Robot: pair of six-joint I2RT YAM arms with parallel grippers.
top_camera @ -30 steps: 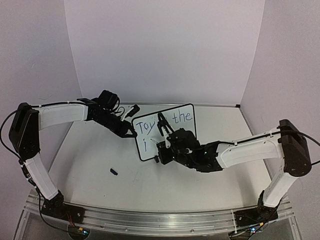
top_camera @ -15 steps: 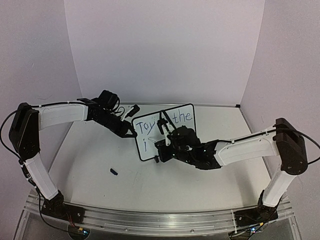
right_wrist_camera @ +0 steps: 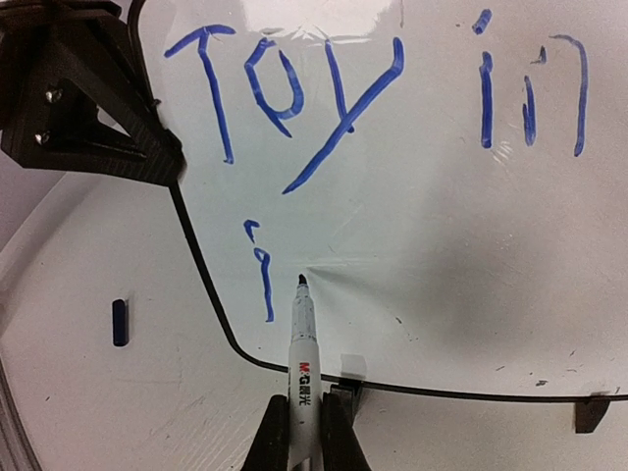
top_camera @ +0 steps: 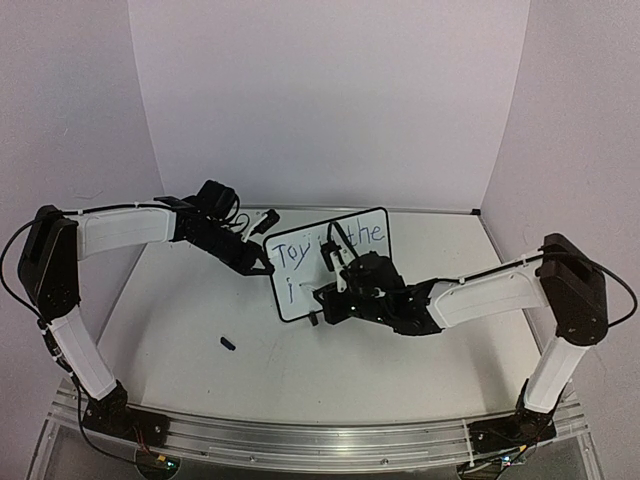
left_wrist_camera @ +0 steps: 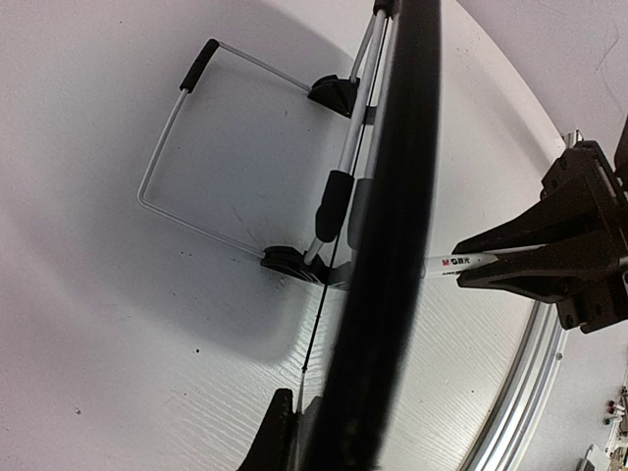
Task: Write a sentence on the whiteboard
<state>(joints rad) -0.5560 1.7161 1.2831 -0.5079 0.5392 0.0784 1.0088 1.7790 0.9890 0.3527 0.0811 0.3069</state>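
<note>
Near the front of the tabletop (right_wrist_camera: pixel 118 412), at 7 o'clock of the whiteboard (right_wrist_camera: pixel 442 275), lies a small dark cap (right_wrist_camera: pixel 119 322). Right gripper (right_wrist_camera: pixel 304 427) is clamped on the marker (right_wrist_camera: pixel 301 343), its tip at the board, just at 3 o'clock of the "i". The sentence (right_wrist_camera: pixel 285 98): top line written, second line barely begun. Left gripper (top_camera: pixel 258 264) is clamped on the board's 9 o'clock edge. Judged next: form the following letter with light, even pressure while the board is held firm.

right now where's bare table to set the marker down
Bare table in front, between the small dark cap and the right arm; also far right, behind that arm. Crowded around the whiteboard: left gripper on its edge, right gripper holding the marker.
</note>
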